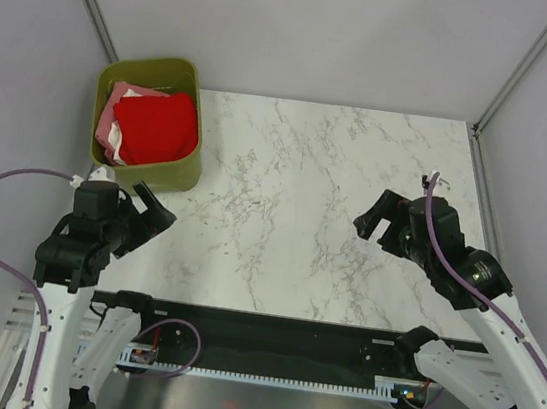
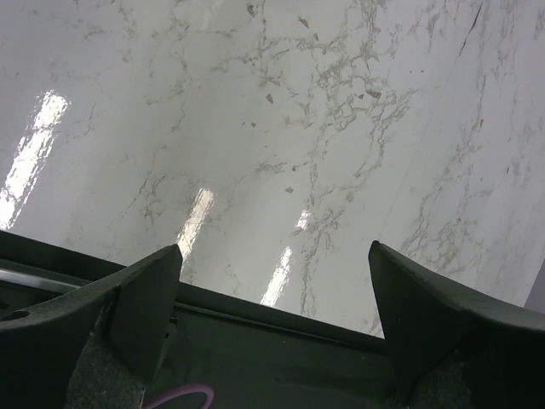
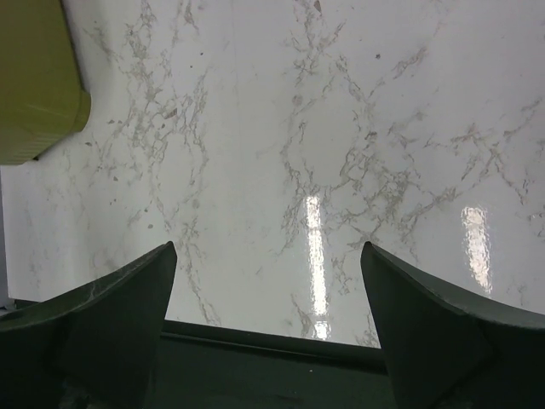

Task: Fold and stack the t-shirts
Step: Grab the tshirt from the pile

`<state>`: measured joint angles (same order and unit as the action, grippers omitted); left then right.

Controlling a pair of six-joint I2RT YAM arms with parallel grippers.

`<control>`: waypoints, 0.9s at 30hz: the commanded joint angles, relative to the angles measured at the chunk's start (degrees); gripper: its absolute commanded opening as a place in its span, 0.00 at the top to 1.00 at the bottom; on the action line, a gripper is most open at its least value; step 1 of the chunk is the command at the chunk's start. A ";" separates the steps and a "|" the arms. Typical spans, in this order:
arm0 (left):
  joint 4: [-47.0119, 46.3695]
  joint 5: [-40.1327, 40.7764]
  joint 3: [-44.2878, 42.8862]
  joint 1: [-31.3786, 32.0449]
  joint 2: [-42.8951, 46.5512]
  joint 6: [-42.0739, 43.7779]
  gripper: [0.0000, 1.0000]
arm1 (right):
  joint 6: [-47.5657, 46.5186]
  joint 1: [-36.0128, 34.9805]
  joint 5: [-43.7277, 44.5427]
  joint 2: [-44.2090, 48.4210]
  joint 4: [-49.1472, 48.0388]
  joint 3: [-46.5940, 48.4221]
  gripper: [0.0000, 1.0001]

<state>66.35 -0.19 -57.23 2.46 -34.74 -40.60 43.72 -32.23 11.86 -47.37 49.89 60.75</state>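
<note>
My left claw and right claw hover spread wide and empty, apparently poised to start. The soft red cotton t-shirt lies heaped in the olive-green plastic bin just beyond my left claw.

— What lies ahead of the left gripper?
— Bare marble table, wide enough to pass. The olive bin stands close off its left side.
— And the right gripper?
— Bare marble too, with the bin well apart, ahead-left.
</note>
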 commanded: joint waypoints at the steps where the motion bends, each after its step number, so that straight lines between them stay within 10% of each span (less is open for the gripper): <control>1: -0.43 -2.62 -3.23 0.27 -2.69 2.90 0.02 | -0.57 0.15 1.42 0.09 0.03 -0.28 0.02; 10: -2.54 -7.99 -8.14 0.27 -12.78 2.45 0.03 | -8.29 0.15 -2.62 -1.66 -0.84 2.08 0.02; 27: -2.72 14.68 -47.50 -1.22 -60.58 8.17 0.09 | -14.37 0.15 -4.74 -6.50 -2.34 6.05 0.02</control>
<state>62.70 7.57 -98.41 2.20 -89.12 -35.75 30.74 -32.23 7.14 -54.15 48.75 64.99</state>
